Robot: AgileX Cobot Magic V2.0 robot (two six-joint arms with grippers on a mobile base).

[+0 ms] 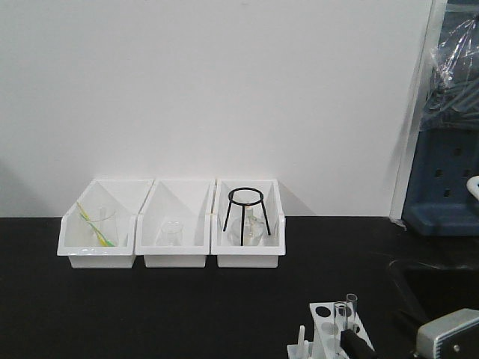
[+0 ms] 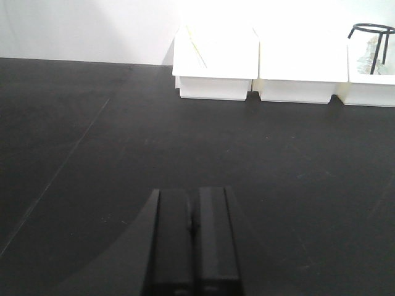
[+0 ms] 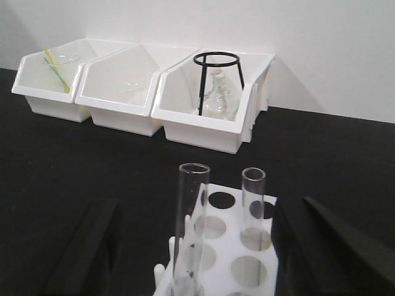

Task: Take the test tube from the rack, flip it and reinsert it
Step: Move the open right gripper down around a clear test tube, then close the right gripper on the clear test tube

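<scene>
The small white rack [image 3: 228, 246] with round holes and short pegs on its near left stands on the black table, at the bottom right of the front view [image 1: 328, 323]. Two clear glass test tubes stand upright in it, open ends up: a nearer one [image 3: 188, 228] and a farther one [image 3: 252, 206]. My right gripper [image 3: 207, 206] is open wide, one finger on each side of the rack, touching neither tube. My left gripper [image 2: 194, 206] is shut and empty, low over bare table far from the rack.
Three white open-front bins stand in a row against the back wall: the left one [image 1: 97, 250] holds a beaker with a yellow-green stick, the middle one [image 1: 176, 250] a small beaker, the right one [image 1: 247, 250] a black tripod stand [image 1: 245, 211] over a glass flask. Blue equipment [image 1: 445, 187] stands at the far right.
</scene>
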